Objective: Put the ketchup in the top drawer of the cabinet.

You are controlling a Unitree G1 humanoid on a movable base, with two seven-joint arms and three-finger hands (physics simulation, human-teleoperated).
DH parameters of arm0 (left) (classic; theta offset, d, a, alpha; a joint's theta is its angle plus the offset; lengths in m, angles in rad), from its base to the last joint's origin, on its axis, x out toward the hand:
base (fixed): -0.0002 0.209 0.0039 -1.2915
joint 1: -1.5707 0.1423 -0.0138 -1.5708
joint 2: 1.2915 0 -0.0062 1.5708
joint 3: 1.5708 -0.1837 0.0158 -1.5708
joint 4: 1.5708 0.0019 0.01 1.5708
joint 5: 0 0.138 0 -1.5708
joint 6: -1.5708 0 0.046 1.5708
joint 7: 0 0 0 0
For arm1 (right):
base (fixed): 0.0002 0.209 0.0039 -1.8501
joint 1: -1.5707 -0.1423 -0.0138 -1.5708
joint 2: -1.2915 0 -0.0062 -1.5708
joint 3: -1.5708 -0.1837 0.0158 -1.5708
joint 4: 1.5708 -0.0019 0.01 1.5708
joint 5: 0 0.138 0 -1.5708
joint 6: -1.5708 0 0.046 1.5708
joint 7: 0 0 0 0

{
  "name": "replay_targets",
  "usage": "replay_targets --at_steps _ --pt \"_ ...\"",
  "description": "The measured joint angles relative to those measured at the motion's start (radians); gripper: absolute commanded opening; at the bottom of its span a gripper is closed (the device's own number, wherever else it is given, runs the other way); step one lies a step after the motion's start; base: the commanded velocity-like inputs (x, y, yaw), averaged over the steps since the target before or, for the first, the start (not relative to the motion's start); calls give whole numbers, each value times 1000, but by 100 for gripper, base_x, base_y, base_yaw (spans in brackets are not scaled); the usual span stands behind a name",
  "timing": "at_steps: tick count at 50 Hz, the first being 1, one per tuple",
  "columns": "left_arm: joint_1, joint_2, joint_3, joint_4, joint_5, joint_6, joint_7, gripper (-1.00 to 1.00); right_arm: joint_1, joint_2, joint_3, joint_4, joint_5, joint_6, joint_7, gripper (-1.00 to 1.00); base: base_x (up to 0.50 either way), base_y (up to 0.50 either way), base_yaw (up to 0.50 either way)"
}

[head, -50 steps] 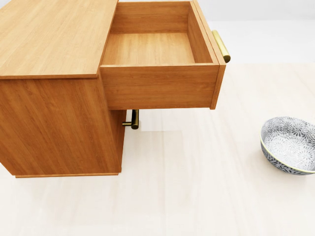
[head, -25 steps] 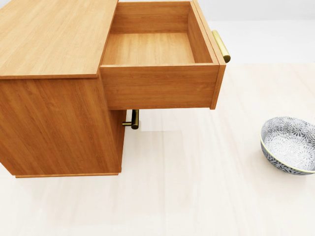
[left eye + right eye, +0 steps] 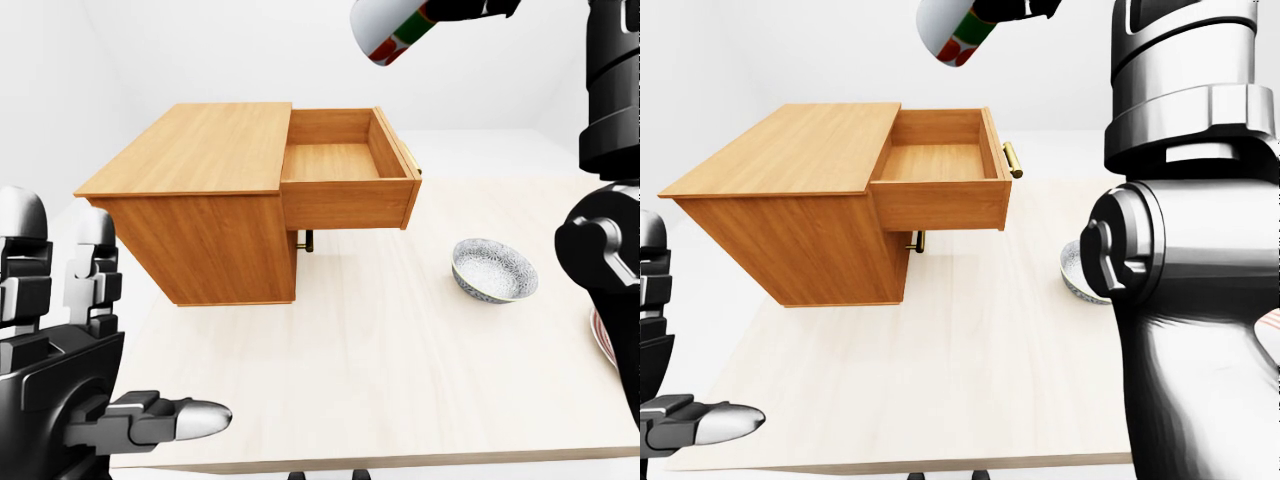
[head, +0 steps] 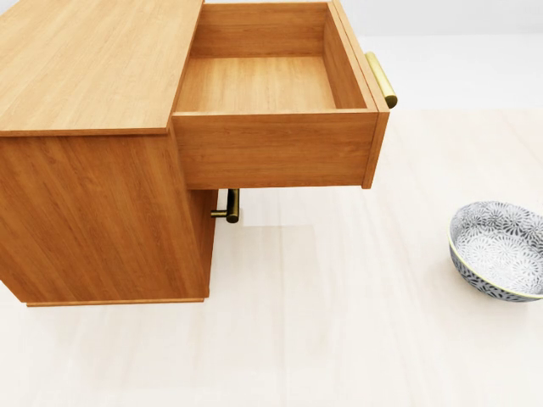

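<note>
Right robot hand (image 3: 470, 8) grips ketchup bottle (image 3: 385, 28) tilted high above the open top drawer (image 4: 263, 85); label unreadable. Left robot hand (image 3: 75, 390) open, empty.

We see our left robot hand (image 3: 70, 370) as blocky black segments with pale silver rounded fingertips (image 3: 200, 418); our right arm (image 3: 1190, 300) is glossy black, with smooth black joints
</note>
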Motion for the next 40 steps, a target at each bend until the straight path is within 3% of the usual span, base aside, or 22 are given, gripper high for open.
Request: replay_targets --at_steps 40 --pt "-21 17 34 0 -37 0 18 100 118 37 -26 34 116 0 0 -100 0 0 0"
